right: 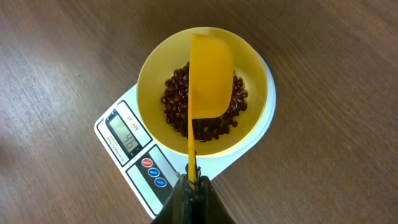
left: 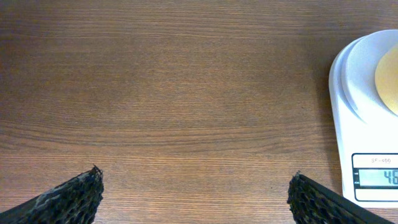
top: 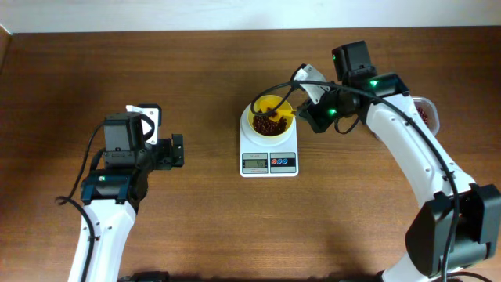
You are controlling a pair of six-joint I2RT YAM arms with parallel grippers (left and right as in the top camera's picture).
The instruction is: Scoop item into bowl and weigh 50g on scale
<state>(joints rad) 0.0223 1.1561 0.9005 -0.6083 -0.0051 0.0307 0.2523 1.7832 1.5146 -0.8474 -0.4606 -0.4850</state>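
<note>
Yellow scoop (right: 210, 74), clamped in our right gripper (right: 193, 186) at lower centre, hangs over the beans (right: 175, 102) in the bowl (right: 148, 78) on the scale (right: 134, 158) mid-frame. Our left gripper (top: 177, 150) gapes empty, well apart; we fear a jolt spilling extra beans overshoots.

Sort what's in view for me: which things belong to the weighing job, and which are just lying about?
In the job: beans, bowl, scale, scoop in the shut right gripper, clear tub of more beans, far right.
Lying about: nothing loose that I can see; the left gripper hangs open over bare table.
</note>
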